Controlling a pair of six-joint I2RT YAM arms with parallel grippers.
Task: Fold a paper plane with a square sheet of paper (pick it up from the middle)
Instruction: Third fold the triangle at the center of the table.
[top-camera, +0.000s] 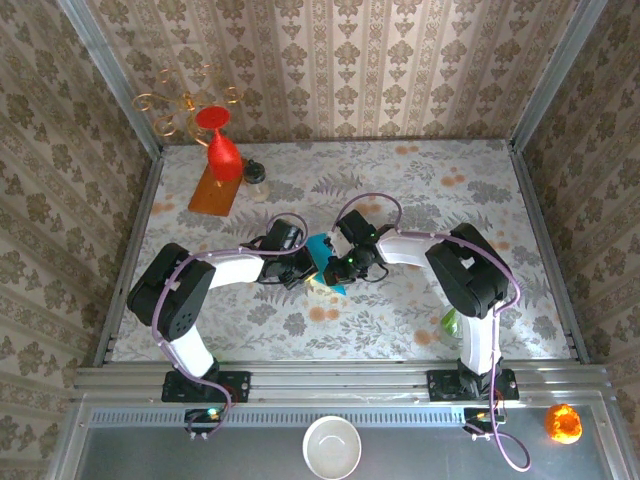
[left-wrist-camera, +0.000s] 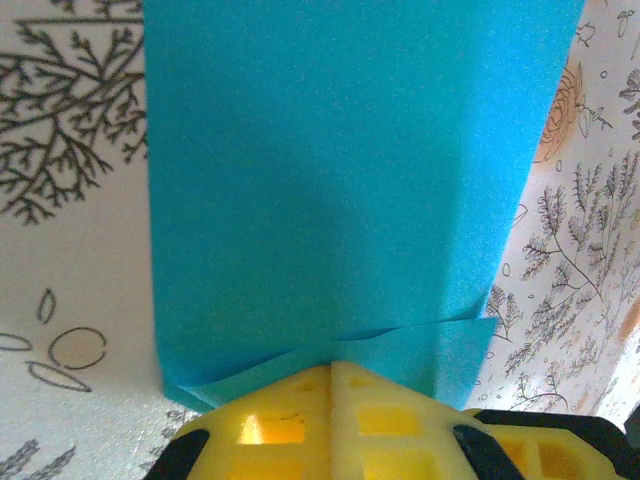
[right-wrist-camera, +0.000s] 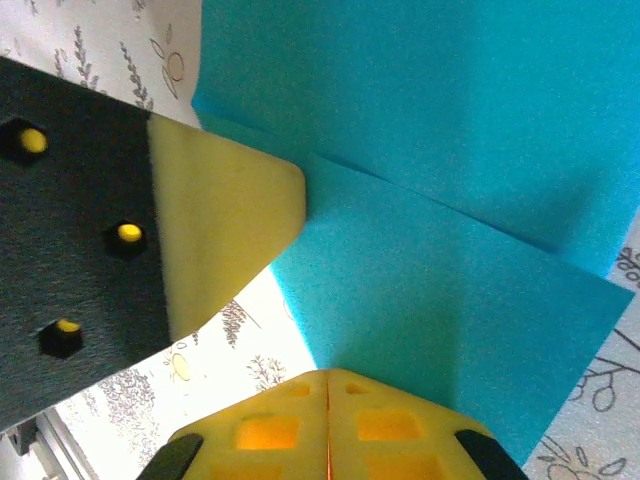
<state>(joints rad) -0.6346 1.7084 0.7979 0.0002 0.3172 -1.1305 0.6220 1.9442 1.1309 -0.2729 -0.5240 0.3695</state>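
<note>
Paper (left-wrist-camera: 340, 180) is held between both claws at the middle of the top view, lying on the flowered table (top-camera: 420, 190), so far as can be judged. The left claw (left-wrist-camera: 331, 368) is clenched on the near edge of the paper, at the bottom centre of its own wrist view, with its yellow pads pressed together and no gap between them. The right claw (right-wrist-camera: 328, 375) is likewise clenched on the paper, at the bottom centre of the right wrist view. One finger of the left claw is seen there at left, its pad (right-wrist-camera: 225, 230) touching the paper's edge. More than one layer is seen: in the left wrist view a flap with a slanted edge lies over the main strip just above the pads, and in the right wrist view a straight diagonal edge runs across the blue from upper left to right. From this it is judged that the pick-up is done and at least one fold is made, the paper being narrower than a flat square. No pointed nose or wings can be made out, so the plane is not yet formed; nose folds, wing folds and firm creasing are taken to remain. The orange board (top-camera: 212, 190) and red vase (top-camera: 222, 150) at upper left stand well apart from the work.
</note>
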